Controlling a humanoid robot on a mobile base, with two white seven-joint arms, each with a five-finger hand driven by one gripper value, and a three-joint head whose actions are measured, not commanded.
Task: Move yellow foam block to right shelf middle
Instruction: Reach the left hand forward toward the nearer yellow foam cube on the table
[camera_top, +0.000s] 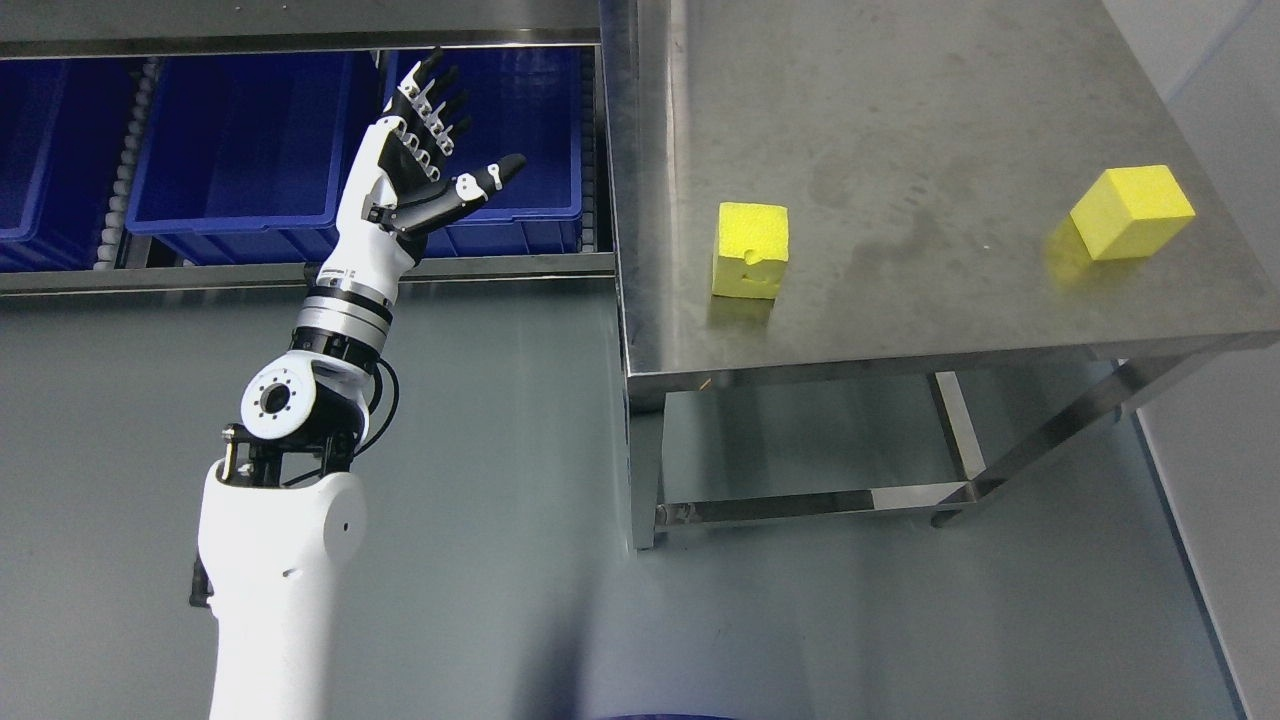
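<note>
The left arm rises from the lower left over the grey floor, well left of the table (900, 340), and its hand (425, 165) is raised with the fingers spread wide, holding nothing. On the table, one yellow block (750, 250) with a notched front face stands near the front edge toward the left side, and a second block (1132, 212) sits well apart from it by the right edge. Left of the table and behind the hand, blue bins (240, 160) sit in a rack.
</note>
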